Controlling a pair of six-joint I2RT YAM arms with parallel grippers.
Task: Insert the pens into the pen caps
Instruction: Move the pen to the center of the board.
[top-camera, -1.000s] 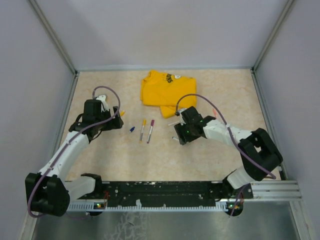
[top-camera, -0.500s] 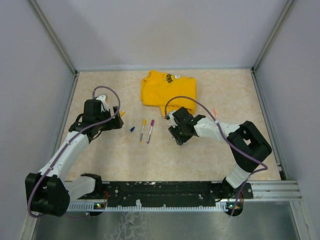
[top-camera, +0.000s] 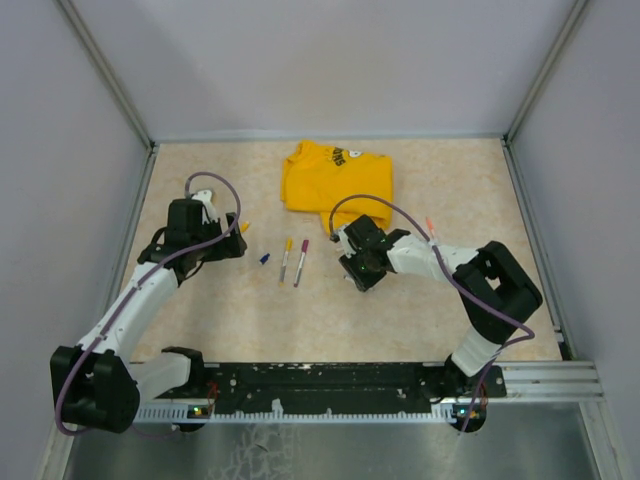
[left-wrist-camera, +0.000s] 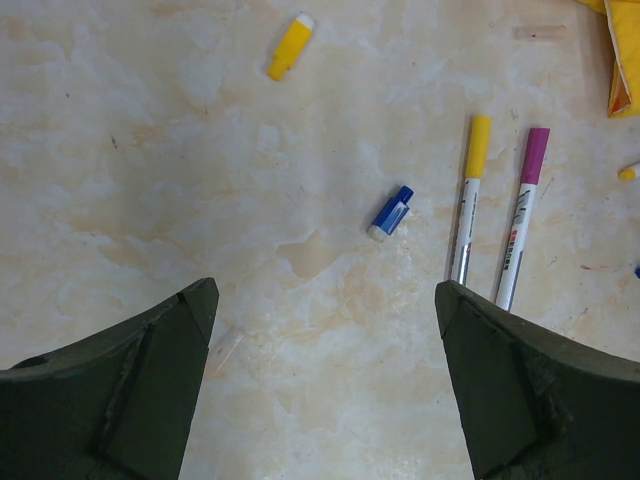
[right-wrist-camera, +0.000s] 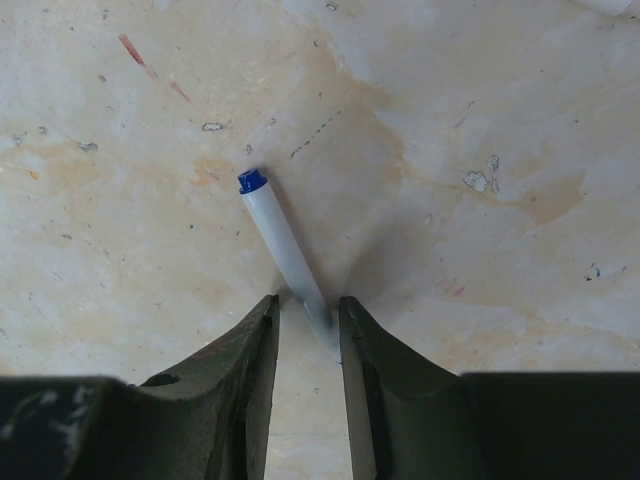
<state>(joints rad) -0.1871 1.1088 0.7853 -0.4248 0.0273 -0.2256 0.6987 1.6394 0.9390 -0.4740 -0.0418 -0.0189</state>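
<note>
Right jaws, narrowed but not clamped, straddle a blue-tipped pen (right-wrist-camera: 280, 235) lying on the surface (right-wrist-camera: 480, 120), its tip pointing upper left. Left jaws gape, released, above a blue cap (left-wrist-camera: 391, 212). A yellow pen (left-wrist-camera: 468, 200) and a magenta pen (left-wrist-camera: 522, 215) lie parallel at right.

A bench (top-camera: 250, 320) with a beige, marbled top is lying inside a plain enclosure. Pale grey walls (top-camera: 330, 60) are closing it in along the far edge and both sides, with metal posts (top-camera: 105, 70) slanting up from the far corners. A black rail (top-camera: 330, 378) is running along the near edge. Soft, even light is falling throughout.
</note>
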